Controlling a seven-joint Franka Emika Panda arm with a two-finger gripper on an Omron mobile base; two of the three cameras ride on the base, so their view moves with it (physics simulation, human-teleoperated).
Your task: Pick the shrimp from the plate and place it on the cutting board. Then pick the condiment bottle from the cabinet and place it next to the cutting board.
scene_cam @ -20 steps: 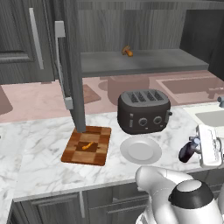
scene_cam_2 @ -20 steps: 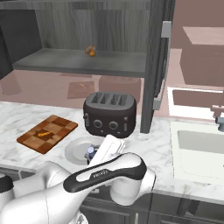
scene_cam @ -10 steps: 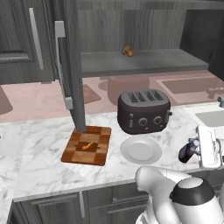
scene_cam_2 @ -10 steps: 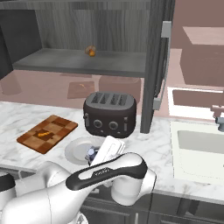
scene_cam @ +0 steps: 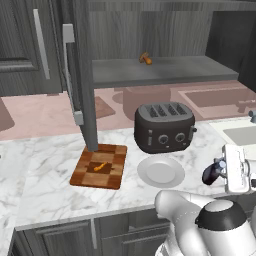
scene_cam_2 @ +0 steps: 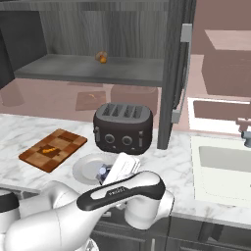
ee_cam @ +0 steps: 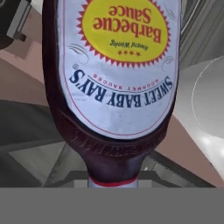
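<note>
The condiment bottle (scene_cam: 212, 173), dark reddish-brown, lies sideways in my gripper (scene_cam: 221, 170), which is shut on it low over the counter's front edge, right of the plate (scene_cam: 148, 176). In the hand view the condiment bottle (ee_cam: 114, 78) is very close, its barbecue sauce label upside down. From the right, my gripper (scene_cam_2: 112, 171) hangs over the plate's (scene_cam_2: 84, 169) near rim, and the bottle's pale cap (scene_cam_2: 102, 172) points left. The tiny orange shrimp (scene_cam: 101, 166) lies on the checkered cutting board (scene_cam: 85, 176), left of the plate. The same shrimp (scene_cam_2: 49, 150) and cutting board (scene_cam_2: 62, 142) show from the right.
A dark toaster (scene_cam: 164, 127) stands behind the plate. The open cabinet door (scene_cam: 82, 75) hangs just behind the board. A small orange-brown mushroom-like object (scene_cam: 145, 58) sits on the cabinet shelf (scene_cam: 175, 71). A sink (scene_cam_2: 225, 164) lies to the right.
</note>
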